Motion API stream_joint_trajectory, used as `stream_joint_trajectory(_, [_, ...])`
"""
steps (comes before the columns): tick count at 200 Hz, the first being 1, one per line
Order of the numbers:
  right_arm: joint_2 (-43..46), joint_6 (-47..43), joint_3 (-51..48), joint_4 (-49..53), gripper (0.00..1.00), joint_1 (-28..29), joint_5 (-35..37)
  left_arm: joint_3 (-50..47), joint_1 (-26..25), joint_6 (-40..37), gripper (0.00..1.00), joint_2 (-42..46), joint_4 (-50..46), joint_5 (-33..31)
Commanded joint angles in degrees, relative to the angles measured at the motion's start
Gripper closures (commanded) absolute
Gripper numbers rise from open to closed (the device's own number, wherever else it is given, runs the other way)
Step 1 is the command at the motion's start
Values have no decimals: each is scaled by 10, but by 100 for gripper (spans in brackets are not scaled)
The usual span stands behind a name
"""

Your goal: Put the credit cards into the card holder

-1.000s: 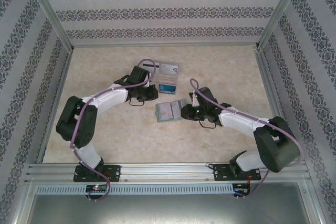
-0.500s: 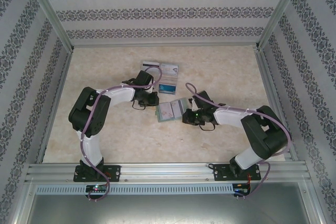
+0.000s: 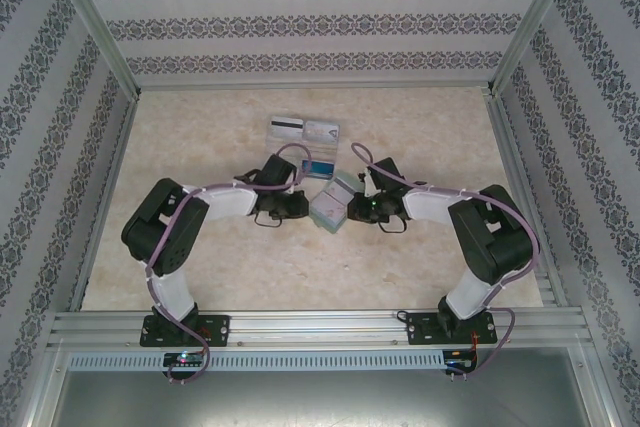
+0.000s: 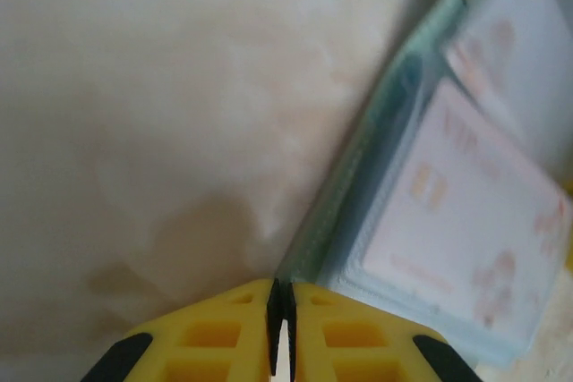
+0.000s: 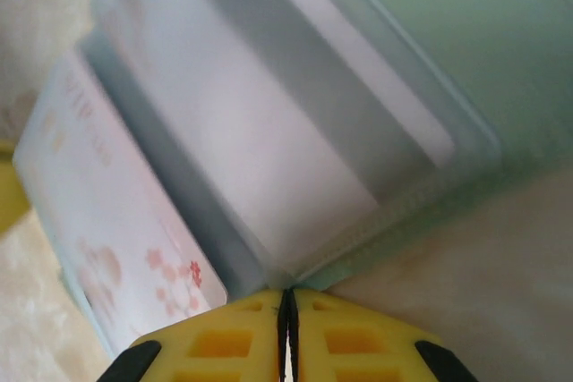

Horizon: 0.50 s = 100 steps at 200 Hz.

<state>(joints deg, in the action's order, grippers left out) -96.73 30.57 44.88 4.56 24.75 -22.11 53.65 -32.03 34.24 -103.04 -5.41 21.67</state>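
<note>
The grey-green card holder [image 3: 333, 203] lies open at an angle in the middle of the table, between my two grippers. My left gripper [image 3: 305, 205] is at the holder's cover edge [image 4: 358, 185]. From the other side my right gripper [image 3: 350, 209] is shut on the holder's corner [image 5: 421, 69]. A pale pink patterned credit card [image 4: 457, 212] sits in an inner pocket [image 5: 89, 194]. Behind the holder lie a white-grey card with a black stripe [image 3: 286, 127], a pale card [image 3: 322, 130] and a blue card [image 3: 318, 166].
Metal rails [image 3: 320, 327] run along the table's near edge, and patterned walls [image 3: 320, 27] close in the back and sides. Both arms bend inward toward the centre, the left elbow [image 3: 160, 232] and the right elbow [image 3: 495, 237] raised near the front.
Both grippers have moved toward each other at the centre. The card holder, lying open and flat before, now lies turned counter-clockwise, still open, between them.
</note>
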Motion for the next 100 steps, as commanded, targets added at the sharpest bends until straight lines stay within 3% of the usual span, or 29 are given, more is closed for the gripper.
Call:
stream_joint_trajectory(1, [-26, -38, 27, -18, 86, -7, -3, -60, -79, 87, 86, -4, 8, 12])
stream_joint_trajectory(45, [-38, -56, 31, -6, 86, -15, -28, -28, -166, 129, 86, -15, 7, -3])
stream_joint_trajectory(78, [-15, -61, 18, 6, 85, -30, -24, 8, -174, 120, 86, -13, -14, -5])
stream_joint_trajectory(100, [2, -72, 16, 26, 85, -44, -16, 38, -167, 83, 86, 16, -83, -34])
